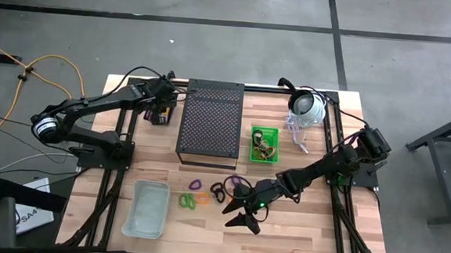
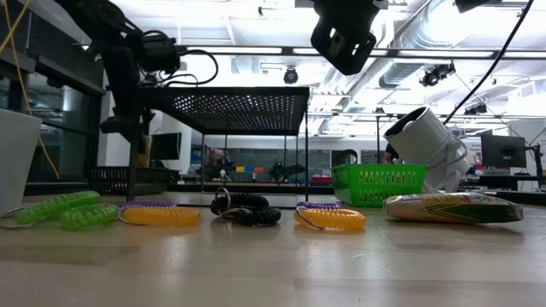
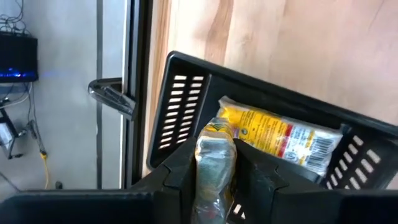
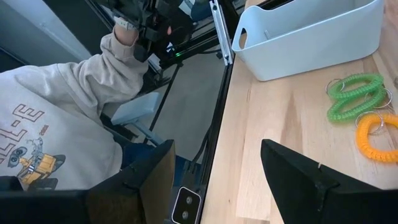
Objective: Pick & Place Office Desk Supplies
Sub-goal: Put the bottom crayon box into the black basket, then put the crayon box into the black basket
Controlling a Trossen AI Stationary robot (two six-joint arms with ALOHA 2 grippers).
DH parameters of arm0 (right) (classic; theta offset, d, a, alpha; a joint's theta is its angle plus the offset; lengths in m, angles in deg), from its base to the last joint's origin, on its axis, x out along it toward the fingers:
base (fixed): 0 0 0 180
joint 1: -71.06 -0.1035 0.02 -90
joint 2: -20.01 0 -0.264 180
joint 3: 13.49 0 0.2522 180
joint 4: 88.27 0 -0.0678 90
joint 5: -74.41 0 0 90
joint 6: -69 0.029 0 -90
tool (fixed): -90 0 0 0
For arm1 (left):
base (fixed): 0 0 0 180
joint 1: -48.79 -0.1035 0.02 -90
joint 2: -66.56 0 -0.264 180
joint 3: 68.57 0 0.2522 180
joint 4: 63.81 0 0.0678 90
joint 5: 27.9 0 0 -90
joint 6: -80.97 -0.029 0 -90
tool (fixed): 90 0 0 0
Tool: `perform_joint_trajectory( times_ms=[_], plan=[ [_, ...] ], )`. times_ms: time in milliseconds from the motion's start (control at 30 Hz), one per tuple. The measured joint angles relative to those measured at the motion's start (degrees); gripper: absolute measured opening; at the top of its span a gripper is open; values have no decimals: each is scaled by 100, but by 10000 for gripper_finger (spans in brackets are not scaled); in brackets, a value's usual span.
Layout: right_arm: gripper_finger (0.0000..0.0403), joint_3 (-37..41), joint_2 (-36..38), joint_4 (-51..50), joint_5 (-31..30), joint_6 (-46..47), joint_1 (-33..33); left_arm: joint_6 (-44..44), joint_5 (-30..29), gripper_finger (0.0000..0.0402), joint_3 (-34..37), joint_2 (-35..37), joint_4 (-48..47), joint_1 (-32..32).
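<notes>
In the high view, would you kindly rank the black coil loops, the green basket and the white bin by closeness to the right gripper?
From the right gripper, open near the table's front edge:
1. Black coil loops, just beside it, toward the left.
2. Green basket, farther back on the table.
3. White bin, far left along the front.

1. The packet (image 3: 214,171) pinched in the left gripper (image 3: 214,180) runs off the left wrist picture's edge, so its lower end is unseen.
2. A second packet (image 3: 280,134) in the black basket (image 3: 180,109) is partly hidden behind the held packet and the left gripper's fingers.
3. In the high view the green basket (image 1: 264,144) holds items too small to tell apart.
4. Beside the white tub (image 4: 311,37), the orange loop (image 4: 376,140) is cut off in the right wrist view.
</notes>
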Motion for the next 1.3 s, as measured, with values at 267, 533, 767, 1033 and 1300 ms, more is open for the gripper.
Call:
perform_joint_trajectory(
  times_ms=[267,533,767,1033,1300],
  plan=[
    [227,0,0,0,-1,1,0,-2,1,129,0,0,0,0],
    [227,0,-2,-2,0,2,0,-2,-11,133,0,0,0,0],
    [227,0,-2,-2,0,2,0,-2,-13,133,0,0,0,0],
    [227,0,-2,-2,1,2,0,1,-17,133,0,0,0,0],
    [227,0,-2,-1,0,2,0,-494,-729,133,0,424,477,471]
  ],
)
